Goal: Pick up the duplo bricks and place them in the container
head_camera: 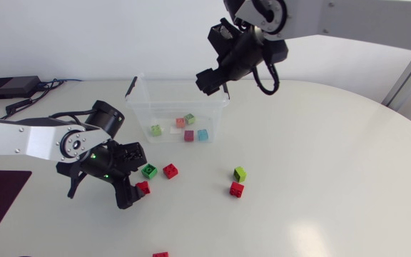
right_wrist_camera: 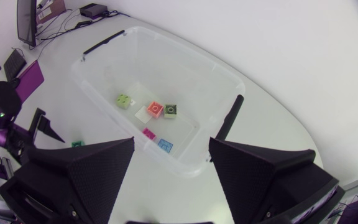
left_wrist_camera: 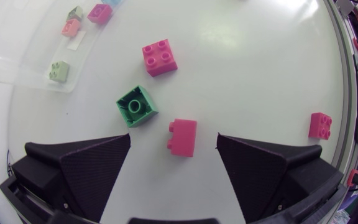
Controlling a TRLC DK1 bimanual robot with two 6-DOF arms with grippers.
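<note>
Clear plastic, the container [head_camera: 143,107] stands at the far side of the table [head_camera: 320,164] in the head view. I count five bricks inside it and six outside. The ones outside are a green brick [head_camera: 149,170], a red brick [head_camera: 170,170] just beside it, a lime brick [head_camera: 240,173] with a red one [head_camera: 236,188] near it, one red brick at the near edge [head_camera: 160,254], and the red brick by my left arm [head_camera: 143,187]. The left gripper [head_camera: 135,182] is low over this last one. The right gripper [head_camera: 211,82] hangs above the container's rim.

In the left wrist view the fingers are spread wide. The red brick lies on its side between them and touches neither finger. The green brick, with its hollow side up, is just ahead of one finger.

In the right wrist view the fingers are also spread, with nothing between them. The container is directly below, and its five bricks sit on the floor of it.

So I judge the task a little under half done. The step in hand seems to be the grasp of the red brick on the left side. After it, five loose bricks are left to collect.
</note>
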